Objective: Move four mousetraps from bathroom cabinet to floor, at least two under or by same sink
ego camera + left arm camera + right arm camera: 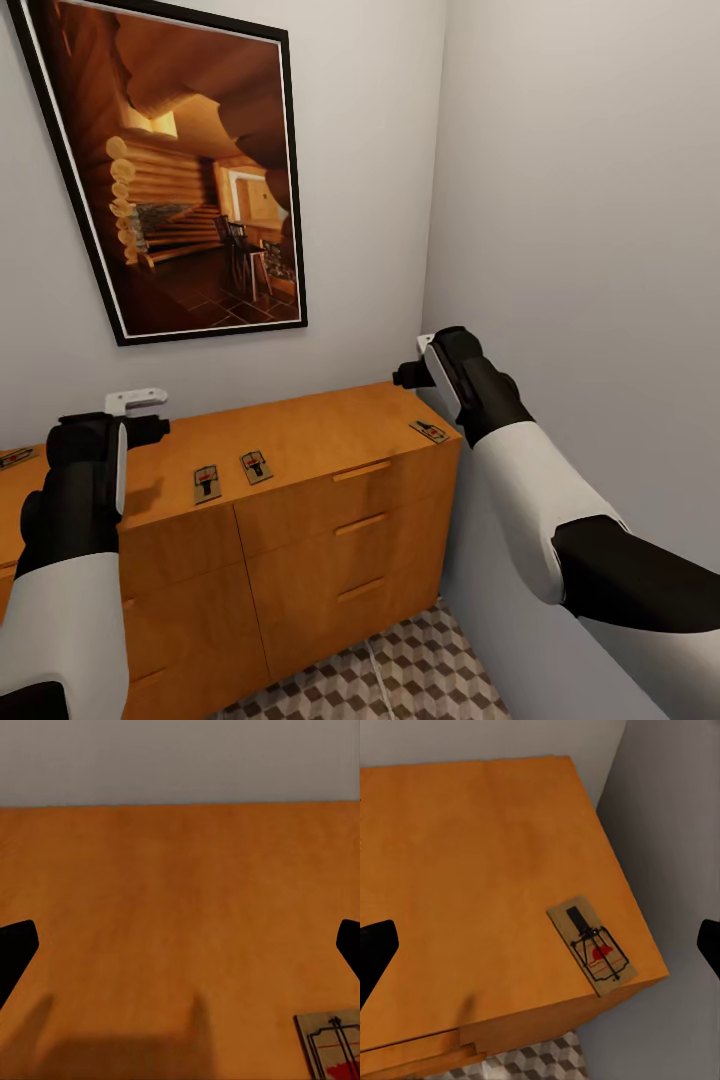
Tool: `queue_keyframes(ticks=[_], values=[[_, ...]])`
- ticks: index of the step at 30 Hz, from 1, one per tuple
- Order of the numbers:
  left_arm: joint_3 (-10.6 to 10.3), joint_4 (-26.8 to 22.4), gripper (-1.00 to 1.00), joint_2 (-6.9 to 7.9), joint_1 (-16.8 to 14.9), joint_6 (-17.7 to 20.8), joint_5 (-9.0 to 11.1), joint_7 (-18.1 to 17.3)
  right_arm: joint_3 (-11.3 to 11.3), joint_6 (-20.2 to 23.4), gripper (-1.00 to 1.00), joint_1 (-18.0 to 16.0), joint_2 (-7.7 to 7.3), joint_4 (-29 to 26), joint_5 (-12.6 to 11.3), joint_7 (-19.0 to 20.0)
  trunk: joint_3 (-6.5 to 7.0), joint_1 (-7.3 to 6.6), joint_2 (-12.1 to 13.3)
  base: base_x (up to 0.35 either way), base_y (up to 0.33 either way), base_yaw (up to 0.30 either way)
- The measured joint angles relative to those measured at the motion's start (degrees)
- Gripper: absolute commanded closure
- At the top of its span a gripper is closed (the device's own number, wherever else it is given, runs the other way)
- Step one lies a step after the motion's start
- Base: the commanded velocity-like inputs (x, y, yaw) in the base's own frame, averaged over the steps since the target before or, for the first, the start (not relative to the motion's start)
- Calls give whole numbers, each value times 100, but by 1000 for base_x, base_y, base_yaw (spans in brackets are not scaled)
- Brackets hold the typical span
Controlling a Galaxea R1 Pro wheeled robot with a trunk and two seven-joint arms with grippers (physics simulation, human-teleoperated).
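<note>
The right gripper, fingers spread wide and empty, hovers over the cabinet top, a mousetrap directly below it at the corner. The left gripper, likewise apart, hangs beside two mousetraps.

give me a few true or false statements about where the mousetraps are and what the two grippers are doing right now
1. A mousetrap lies at the cabinet top's right front corner. True.
2. The right gripper is shut on a mousetrap. False: it is open, holding nothing, above the cabinet top.
3. Two mousetraps lie side by side near the cabinet's front edge. True.
4. A mousetrap already lies on the bathroom floor. False: the visible tiles are bare.
5. The left gripper is open. True.
</note>
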Motion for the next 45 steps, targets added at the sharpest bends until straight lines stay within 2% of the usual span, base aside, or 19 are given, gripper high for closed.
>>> queue_keyframes(ticks=[20,30,39,45], values=[[-4,58,-100,-43,1,1,-2,-12,16,0,-100,0,0,15,1,2,67,0,0,0,0,184],[-6,163,-100,-165,1,1,-2,-11,16,0,-100,0,0,15,-5,3,99,0,0,0,0,148],[-14,319,-100,-478,2,3,-29,-9,23,0,-100,0,0,23,-11,-4,104,0,0,0,0,24],[-16,367,-100,-747,2,4,-210,-2,31,0,-100,0,0,92,-10,-12,105,0,0,0,0,4]])
